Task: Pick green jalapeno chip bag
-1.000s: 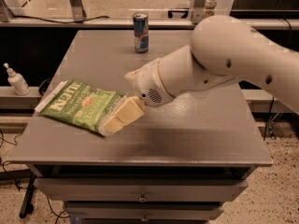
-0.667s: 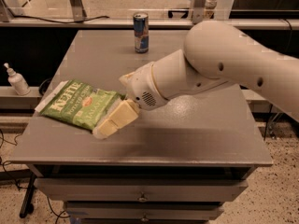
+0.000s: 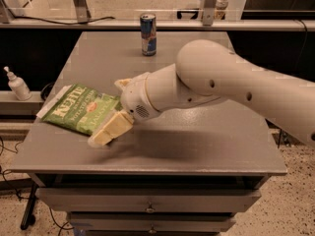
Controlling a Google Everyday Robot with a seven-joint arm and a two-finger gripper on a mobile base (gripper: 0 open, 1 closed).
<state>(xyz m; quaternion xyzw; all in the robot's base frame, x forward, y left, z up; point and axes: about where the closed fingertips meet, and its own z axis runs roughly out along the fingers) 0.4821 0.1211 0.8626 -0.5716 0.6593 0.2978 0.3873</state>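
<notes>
While the green jalapeno chip bag [image 3: 78,108] lies near the counter's [image 3: 206,146] left edge,
the gripper [image 3: 109,111], spread open, is over its right end.

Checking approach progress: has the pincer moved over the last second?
Yes: the pincer shifted left, relative to the upright blue metal can, over the crinkly green chip bag's edge.

The grey table [image 3: 197,146] carried two things. The green jalapeno chip bag [image 3: 78,107] lay flat on its top; a blue can [image 3: 148,33] stood upright well behind the bag and to its right, apart from it. The gripper [image 3: 112,127] was at the bag's right end
</notes>
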